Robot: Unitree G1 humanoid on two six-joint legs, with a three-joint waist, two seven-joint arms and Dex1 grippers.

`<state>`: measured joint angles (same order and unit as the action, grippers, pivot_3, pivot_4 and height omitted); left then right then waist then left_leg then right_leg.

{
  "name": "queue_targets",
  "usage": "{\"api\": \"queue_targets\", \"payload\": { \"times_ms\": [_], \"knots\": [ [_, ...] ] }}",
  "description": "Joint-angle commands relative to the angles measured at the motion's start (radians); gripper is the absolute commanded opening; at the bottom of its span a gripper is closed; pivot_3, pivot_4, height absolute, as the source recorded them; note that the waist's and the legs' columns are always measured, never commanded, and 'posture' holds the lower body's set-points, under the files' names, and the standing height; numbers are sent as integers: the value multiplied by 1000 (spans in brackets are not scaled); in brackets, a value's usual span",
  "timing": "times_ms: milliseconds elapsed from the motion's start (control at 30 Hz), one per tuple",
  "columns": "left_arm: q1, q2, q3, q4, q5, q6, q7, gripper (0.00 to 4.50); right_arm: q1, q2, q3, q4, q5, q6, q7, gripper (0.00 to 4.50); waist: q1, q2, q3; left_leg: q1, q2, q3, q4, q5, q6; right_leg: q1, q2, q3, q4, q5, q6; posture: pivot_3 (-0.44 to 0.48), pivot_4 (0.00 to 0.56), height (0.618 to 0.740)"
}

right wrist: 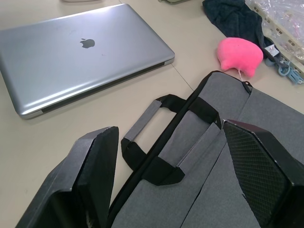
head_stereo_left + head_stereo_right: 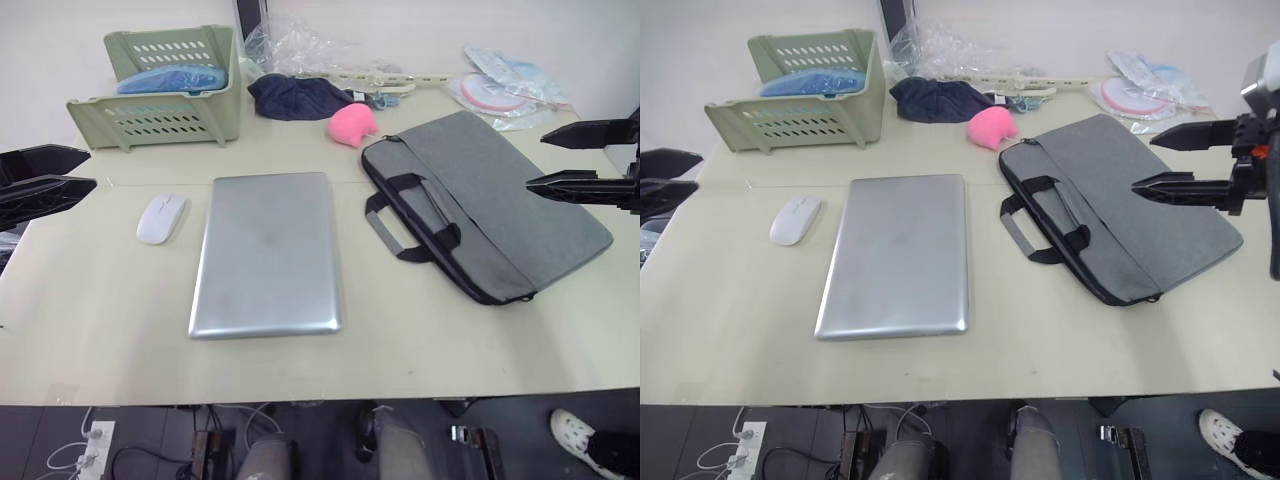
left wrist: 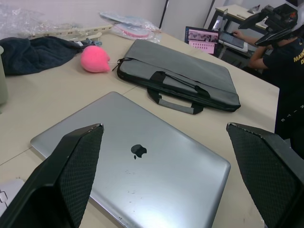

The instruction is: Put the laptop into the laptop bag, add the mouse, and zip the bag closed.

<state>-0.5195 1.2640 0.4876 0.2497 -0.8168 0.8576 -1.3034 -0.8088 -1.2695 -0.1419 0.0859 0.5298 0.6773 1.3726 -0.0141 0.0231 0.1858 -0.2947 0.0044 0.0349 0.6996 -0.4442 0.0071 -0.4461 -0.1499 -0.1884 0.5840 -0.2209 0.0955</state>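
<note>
We saw the laptop lying closed at the centre of the worktop, the mouse just left of it and the bag flat to its right, unzipped state unclear. Our left gripper at the left edge and right gripper over the bag's right end both hung with fingers apart, holding nothing.
</note>
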Motion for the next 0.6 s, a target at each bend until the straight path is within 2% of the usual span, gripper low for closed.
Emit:
{"api": "queue_targets", "payload": {
  "times_ms": [33, 467, 600],
  "knots": [
    [-16, 2, 24, -20, -3, -6, 9, 4468, -10, -21, -64, -14, 20, -3, -2, 3840, -1, 0, 0, 0, 0, 0, 0, 0, 0, 0, 0, 0, 0, 0, 0, 0, 150, 740],
    [34, -24, 94, -83, -23, 42, 71, 4468, -17, 19, -57, -37, 33, 25, -29, 3840, -14, 0, 0, 2, 0, 1, 0, 0, 0, 0, 0, 1, 1, 0, 0, 0, 150, 740],
    [49, -40, 121, -83, -17, 48, 112, 4468, 5, 48, -76, -74, 41, 52, -86, 3840, -14, 0, 0, 3, 0, 2, 0, 0, 0, 0, 0, 2, 2, 0, 0, 0, 150, 740]
  ]
}}
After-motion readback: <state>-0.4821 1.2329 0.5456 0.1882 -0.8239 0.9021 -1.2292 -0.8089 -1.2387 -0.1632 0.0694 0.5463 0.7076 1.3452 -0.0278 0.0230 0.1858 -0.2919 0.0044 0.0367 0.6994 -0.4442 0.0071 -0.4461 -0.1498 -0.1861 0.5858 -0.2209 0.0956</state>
